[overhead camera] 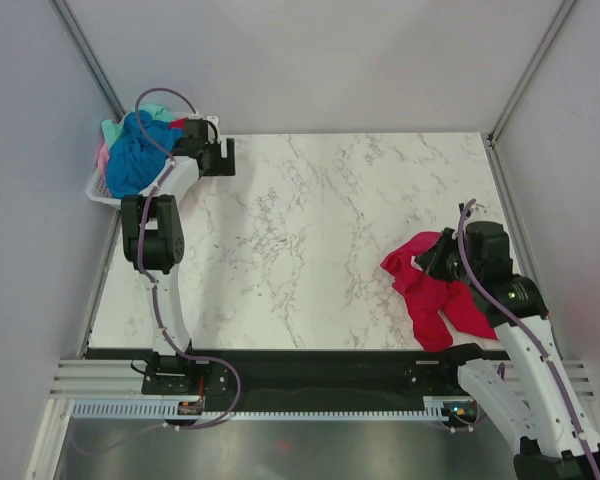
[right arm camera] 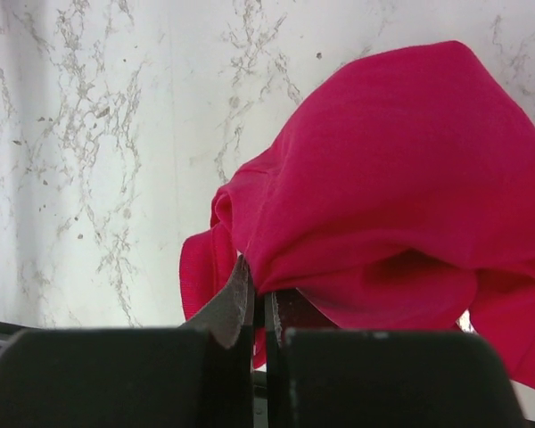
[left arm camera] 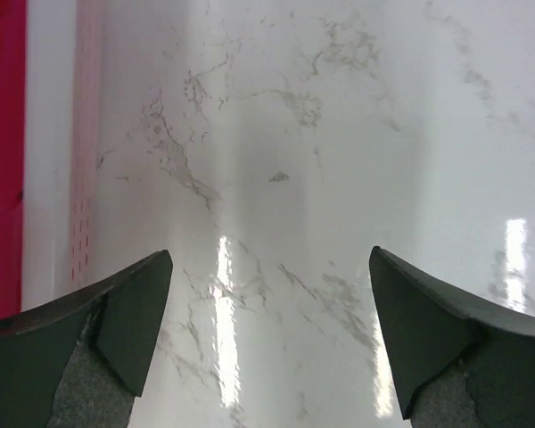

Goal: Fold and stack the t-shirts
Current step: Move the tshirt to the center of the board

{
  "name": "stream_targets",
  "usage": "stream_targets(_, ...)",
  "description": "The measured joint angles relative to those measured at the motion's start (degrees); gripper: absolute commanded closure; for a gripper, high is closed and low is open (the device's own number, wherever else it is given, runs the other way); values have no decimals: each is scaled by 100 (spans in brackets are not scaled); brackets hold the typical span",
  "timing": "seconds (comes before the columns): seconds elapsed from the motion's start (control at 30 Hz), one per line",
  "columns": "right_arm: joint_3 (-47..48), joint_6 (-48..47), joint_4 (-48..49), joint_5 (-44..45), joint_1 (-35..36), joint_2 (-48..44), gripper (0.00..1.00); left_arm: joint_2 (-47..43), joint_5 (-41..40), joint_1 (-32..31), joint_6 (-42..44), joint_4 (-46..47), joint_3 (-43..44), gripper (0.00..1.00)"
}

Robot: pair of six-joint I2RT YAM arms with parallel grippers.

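While right end effector (right arm camera: 260, 299) pinches crimson t-shirt (right arm camera: 383, 178) (edge cut off), left end effector (left arm camera: 269, 259) gapes over table (left arm camera: 294, 134)

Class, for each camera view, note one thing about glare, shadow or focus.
Left wrist view: white glare streaks on the glossy marble table, and the left gripper looks soft-edged. Right wrist view: the crimson t-shirt pinched in the right gripper looms close, its underside shadowed. Top view: even light, faint shadows.
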Motion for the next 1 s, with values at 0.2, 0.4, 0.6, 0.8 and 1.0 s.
stream_targets(0.2,890,131,205,-363,4,1198,96,-1650,70,-387,-645,-20,-643,0)
stream_targets(0.4,4398,-46,-361,-907,846,3410,95,-4382,1180,-706,-1340,227,-1945,0)
stream_targets(0.6,8806,-111,-155,-1281,1335,4524,92,-6579,1547,-616,-1451,247,-3554,0)
stream_targets(0.8,6111,-129,448,87,1322,2028,2,-8166,1484,-616,-1467,-223,-4439,0)
stream_targets(1.0,2004,719,-205,2590,994,520,2,-9477,1436,-619,-1563,-745,-4920,0)
